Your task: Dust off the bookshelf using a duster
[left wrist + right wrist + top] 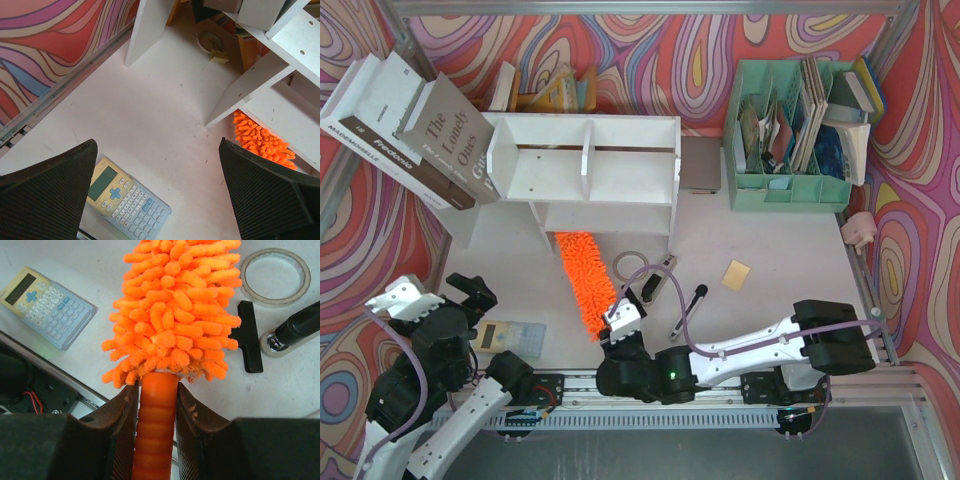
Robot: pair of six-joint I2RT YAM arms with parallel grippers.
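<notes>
Right gripper (157,407), closest to the lens: jaws clenched on the ribbed, glossy orange plastic handle of the duster (175,315), just beneath its head. The head is a long pad of plump, soft chenille fingers. It runs diagonally from the near edge of the table (770,240) toward the bookshelf (585,160), which stands toward the far-left part of the table. Its tip reaches the open front of the lower tier. The bookshelf is built of flat, rigid, white-painted boards with a vertical divider.

Step in hand, as judged: bringing the head into the lower tier to begin sweeping. The next move calls for a low, forward push and a sideways sweep along the board, keeping clear of the divider and the upper tier.

Left gripper (157,145): jaws released wide and empty, hovering above a pale plastic calculator (127,197) near the near-left corner.
</notes>
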